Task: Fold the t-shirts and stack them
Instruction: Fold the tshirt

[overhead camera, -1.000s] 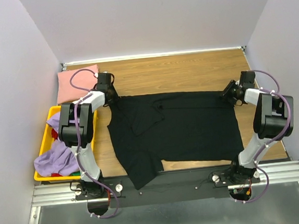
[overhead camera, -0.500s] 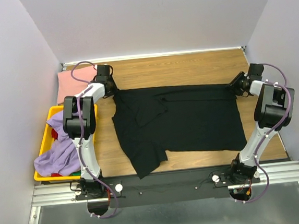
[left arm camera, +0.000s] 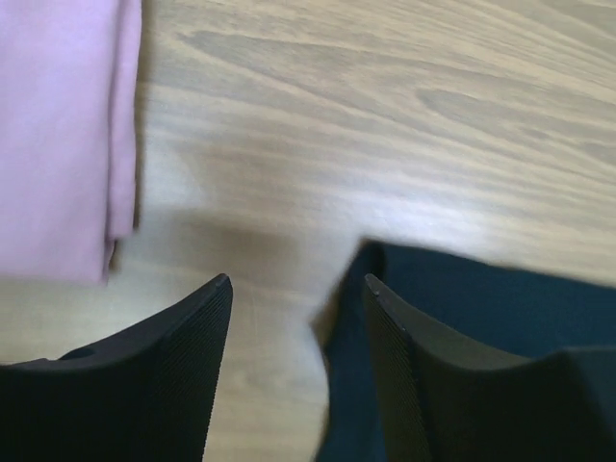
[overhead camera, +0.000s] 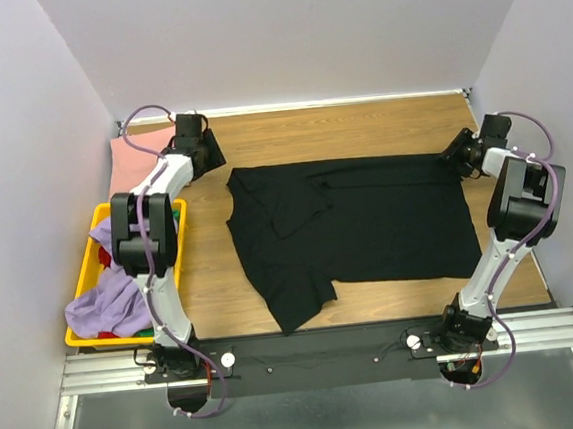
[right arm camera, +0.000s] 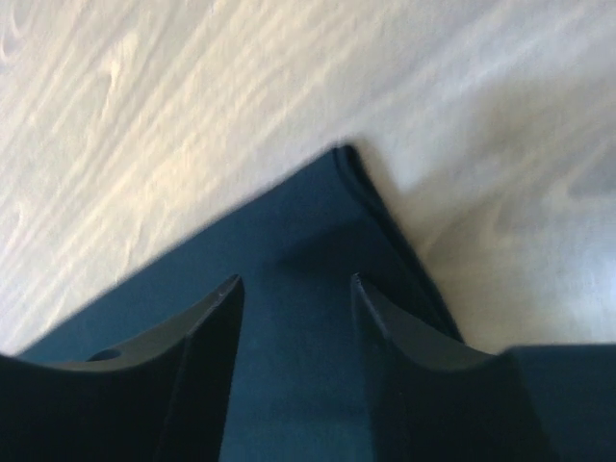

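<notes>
The black t-shirt (overhead camera: 358, 223) lies spread flat on the wooden table, one sleeve folded inward and a flap hanging toward the near edge. My left gripper (overhead camera: 211, 156) is open just beyond the shirt's far left corner; in the left wrist view (left arm camera: 296, 281) that corner (left arm camera: 481, 308) lies by the right finger. My right gripper (overhead camera: 459, 152) is open over the far right corner (right arm camera: 318, 221), with the cloth lying under both fingers (right arm camera: 296, 279). The dusty pink shirt (overhead camera: 136, 157) lies folded at the far left (left arm camera: 58, 125). The lavender shirt (overhead camera: 109, 305) is crumpled in the crate.
The yellow plastic crate (overhead camera: 91, 254) stands at the table's left edge, holding the lavender shirt and other coloured cloth. White walls close in the table on three sides. A metal rail (overhead camera: 318, 350) with the arm bases runs along the near edge.
Both arms moved toward the far side and the black shirt slid away from the near edge and to the right. The left gripper has let go of its corner and now stands clear of it.
</notes>
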Action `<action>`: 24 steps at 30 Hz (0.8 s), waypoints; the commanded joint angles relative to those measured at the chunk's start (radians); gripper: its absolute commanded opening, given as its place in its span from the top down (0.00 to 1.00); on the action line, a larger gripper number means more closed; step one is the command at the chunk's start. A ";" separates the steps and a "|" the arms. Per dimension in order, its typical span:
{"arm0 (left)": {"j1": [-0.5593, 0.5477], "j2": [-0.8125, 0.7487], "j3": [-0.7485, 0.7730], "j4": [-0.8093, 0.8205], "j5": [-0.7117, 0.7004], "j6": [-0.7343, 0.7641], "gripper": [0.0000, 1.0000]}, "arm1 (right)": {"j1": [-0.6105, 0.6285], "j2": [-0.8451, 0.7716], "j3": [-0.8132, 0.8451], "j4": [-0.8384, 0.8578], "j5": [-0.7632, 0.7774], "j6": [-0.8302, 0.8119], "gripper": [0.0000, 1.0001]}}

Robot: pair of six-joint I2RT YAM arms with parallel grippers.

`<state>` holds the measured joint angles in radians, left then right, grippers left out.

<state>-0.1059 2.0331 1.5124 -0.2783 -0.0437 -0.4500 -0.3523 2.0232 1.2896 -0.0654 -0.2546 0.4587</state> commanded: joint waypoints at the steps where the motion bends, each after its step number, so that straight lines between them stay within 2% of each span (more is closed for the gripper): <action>1: -0.029 -0.180 -0.064 0.011 -0.021 -0.012 0.34 | 0.012 -0.136 -0.058 -0.059 -0.006 -0.034 0.42; 4: -0.072 -0.299 -0.167 0.013 -0.027 -0.019 0.34 | 0.029 -0.236 -0.111 -0.080 0.029 -0.041 0.34; 8: -0.167 -0.441 -0.352 -0.001 -0.067 -0.030 0.34 | 0.064 -0.406 -0.213 -0.151 0.119 -0.055 0.32; 10: -0.240 -0.513 -0.406 -0.010 -0.076 -0.041 0.33 | 0.097 -0.451 -0.277 -0.180 0.126 -0.071 0.32; 13: -0.291 -0.568 -0.478 -0.002 -0.070 -0.078 0.34 | 0.141 -0.517 -0.345 -0.186 0.124 -0.072 0.33; 19: -0.314 -0.501 -0.468 0.033 -0.062 -0.095 0.43 | 0.234 -0.541 -0.400 -0.188 0.077 -0.043 0.34; 24: -0.328 -0.314 -0.322 0.041 -0.033 -0.056 0.54 | 0.302 -0.546 -0.453 -0.188 0.094 -0.038 0.34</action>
<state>-0.4187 1.6005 1.0977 -0.2691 -0.0814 -0.5270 -0.0917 1.5002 0.8761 -0.2295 -0.1734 0.4149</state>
